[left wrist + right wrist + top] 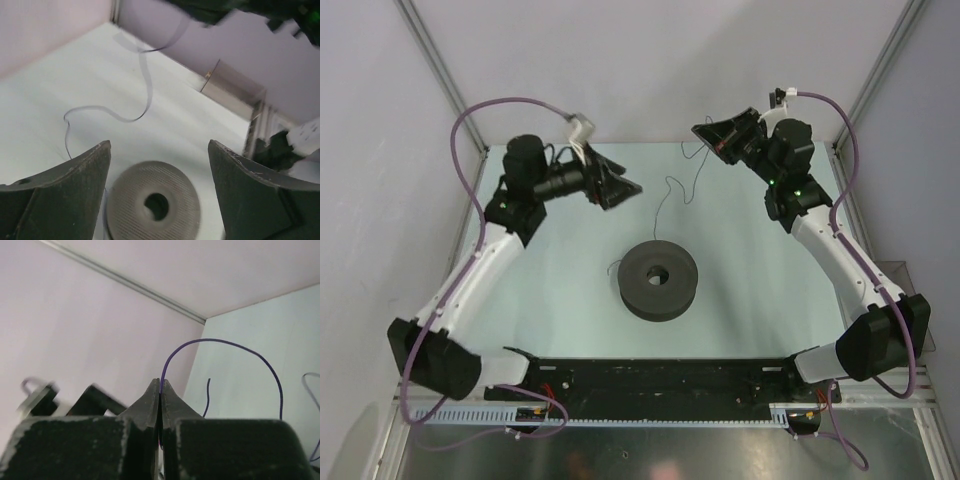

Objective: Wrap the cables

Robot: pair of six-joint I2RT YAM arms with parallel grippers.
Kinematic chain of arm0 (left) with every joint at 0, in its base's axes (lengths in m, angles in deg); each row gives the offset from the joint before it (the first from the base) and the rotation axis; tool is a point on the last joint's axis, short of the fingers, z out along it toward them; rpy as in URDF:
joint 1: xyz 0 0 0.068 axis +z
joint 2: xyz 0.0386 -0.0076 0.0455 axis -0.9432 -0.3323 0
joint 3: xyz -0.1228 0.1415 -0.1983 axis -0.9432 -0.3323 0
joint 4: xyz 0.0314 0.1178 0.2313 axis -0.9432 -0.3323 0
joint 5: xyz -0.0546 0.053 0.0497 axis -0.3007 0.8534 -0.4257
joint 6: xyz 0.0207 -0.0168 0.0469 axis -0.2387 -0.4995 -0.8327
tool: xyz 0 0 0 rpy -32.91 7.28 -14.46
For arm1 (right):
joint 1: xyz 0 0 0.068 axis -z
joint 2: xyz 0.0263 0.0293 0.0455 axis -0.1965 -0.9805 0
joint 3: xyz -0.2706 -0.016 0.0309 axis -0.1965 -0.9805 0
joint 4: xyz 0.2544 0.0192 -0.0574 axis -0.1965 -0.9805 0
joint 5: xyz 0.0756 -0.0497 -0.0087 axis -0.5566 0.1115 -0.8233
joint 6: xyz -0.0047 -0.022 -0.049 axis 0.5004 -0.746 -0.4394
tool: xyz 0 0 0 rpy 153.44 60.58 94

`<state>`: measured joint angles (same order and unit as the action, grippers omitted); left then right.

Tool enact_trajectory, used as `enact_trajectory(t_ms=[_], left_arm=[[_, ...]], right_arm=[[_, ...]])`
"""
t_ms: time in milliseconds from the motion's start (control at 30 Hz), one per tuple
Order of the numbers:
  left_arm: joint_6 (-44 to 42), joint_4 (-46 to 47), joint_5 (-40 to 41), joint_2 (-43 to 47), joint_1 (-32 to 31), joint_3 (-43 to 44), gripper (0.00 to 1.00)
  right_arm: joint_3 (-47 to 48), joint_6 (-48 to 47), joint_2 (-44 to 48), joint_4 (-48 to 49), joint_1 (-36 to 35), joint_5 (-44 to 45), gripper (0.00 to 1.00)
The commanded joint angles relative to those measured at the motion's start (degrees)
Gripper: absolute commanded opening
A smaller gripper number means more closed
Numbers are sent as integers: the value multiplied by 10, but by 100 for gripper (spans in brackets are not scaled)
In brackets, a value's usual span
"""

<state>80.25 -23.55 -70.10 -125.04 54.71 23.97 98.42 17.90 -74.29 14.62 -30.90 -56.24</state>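
The cable (658, 214) is a very thin dark wire that curls from the left side of the dark grey spool (660, 279) up across the table to my right gripper (705, 133). The right gripper is shut on the wire. In the right wrist view the wire (225, 342) arcs out from between the closed fingertips (161, 386). My left gripper (622, 190) is open and empty, held above the table to the upper left of the spool. In the left wrist view the spool (152, 202) lies between the open fingers (65, 192) and the wire (146, 95) curls beyond it.
Pale walls with metal corner posts (440, 70) close in the table at the back and sides. A black rail (650, 378) runs along the near edge between the arm bases. Thick purple cables (470, 130) run along both arms.
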Motion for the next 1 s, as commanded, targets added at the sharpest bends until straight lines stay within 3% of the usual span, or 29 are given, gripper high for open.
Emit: enact_trajectory(t_ms=[0,133,333,533,833,900,967], left_arm=[[-257,133,99,75,-111,-28,82],[-457,158,144,81,-181,-54,79],[-568,191,140,57,-201,-67,70],[-605,192,149,32,-208,-66,59],[-592,193,178,2,-209,-44,45],[-592,193,182,-2,-209,-41,38],[-591,192,184,-2,-209,-41,22]], right_arm=[[29,79,14,-12,-10,26,0],[29,67,18,0,-31,-8,0],[27,52,24,19,-58,-29,0],[26,49,29,36,-73,-36,0],[26,43,24,37,-89,-47,0],[26,44,23,36,-91,-47,0],[26,42,23,36,-92,-47,0]])
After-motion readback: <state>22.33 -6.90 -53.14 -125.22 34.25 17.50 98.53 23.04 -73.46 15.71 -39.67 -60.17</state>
